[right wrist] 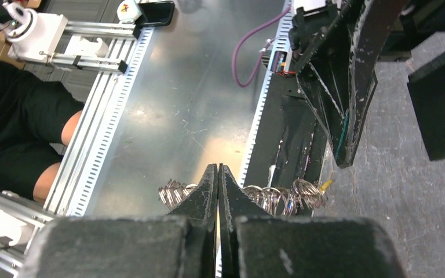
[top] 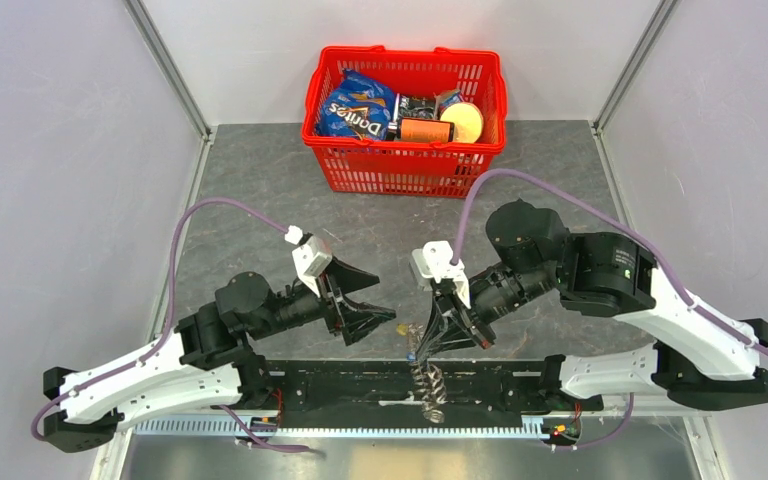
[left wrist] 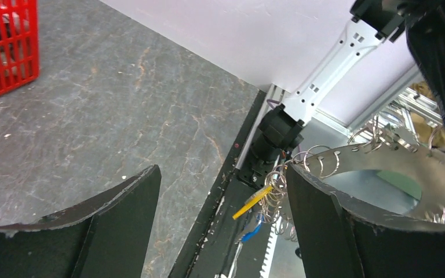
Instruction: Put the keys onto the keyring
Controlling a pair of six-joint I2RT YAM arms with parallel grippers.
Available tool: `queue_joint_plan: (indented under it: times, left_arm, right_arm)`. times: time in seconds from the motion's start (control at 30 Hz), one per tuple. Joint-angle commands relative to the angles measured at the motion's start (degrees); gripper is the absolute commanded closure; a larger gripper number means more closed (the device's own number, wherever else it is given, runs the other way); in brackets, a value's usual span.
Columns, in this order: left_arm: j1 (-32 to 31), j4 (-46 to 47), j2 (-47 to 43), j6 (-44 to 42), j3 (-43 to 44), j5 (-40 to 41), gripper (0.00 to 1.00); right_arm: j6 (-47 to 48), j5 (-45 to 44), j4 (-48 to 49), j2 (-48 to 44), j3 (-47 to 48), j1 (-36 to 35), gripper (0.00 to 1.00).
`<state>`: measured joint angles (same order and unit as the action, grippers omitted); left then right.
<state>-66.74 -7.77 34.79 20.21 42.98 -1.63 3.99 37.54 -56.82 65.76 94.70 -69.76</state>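
My right gripper (top: 440,335) is shut on the keyring (top: 428,382), a large grey metal ring fringed with many small wire loops, and holds it over the table's near edge. In the right wrist view the loops (right wrist: 272,198) spread to both sides of the closed gripper (right wrist: 218,174). The yellow key (left wrist: 254,201) and the blue key (left wrist: 251,233) hang among the loops at the ring's back end. My left gripper (top: 385,300) is open and empty, just left of the ring. The keys show between its fingers (left wrist: 324,220). The ring's flat band (left wrist: 382,165) passes behind its right finger.
A red basket (top: 405,170) with a Doritos bag and other groceries stands at the back of the table. A black rail (top: 350,385) runs along the near edge, with a toothed metal strip and a steel surface (right wrist: 179,104) beyond it. A seated person's legs (right wrist: 23,133) show there.
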Motion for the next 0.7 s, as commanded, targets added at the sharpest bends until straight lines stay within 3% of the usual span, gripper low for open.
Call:
queue_joint_plan:
  times: [0.0,0.3,0.67]
  left_arm:
    - [-0.2,5.2,-0.3,-0.8,-1.1,-5.4,0.14]
    - [-0.2,12.3,-3.2,-0.9,-5.9,-11.6,0.12]
    - [-0.1,21.1,-1.2,2.7,-7.8,-30.4,0.11]
  right_arm:
    - [4.9,5.9,-3.3,0.5,6.2,-0.2,1.00]
    - [6.6,9.4,-7.0,1.7,11.4,-0.2,1.00]
    - [5.5,5.6,-7.4,3.1,14.6,-0.2,1.00]
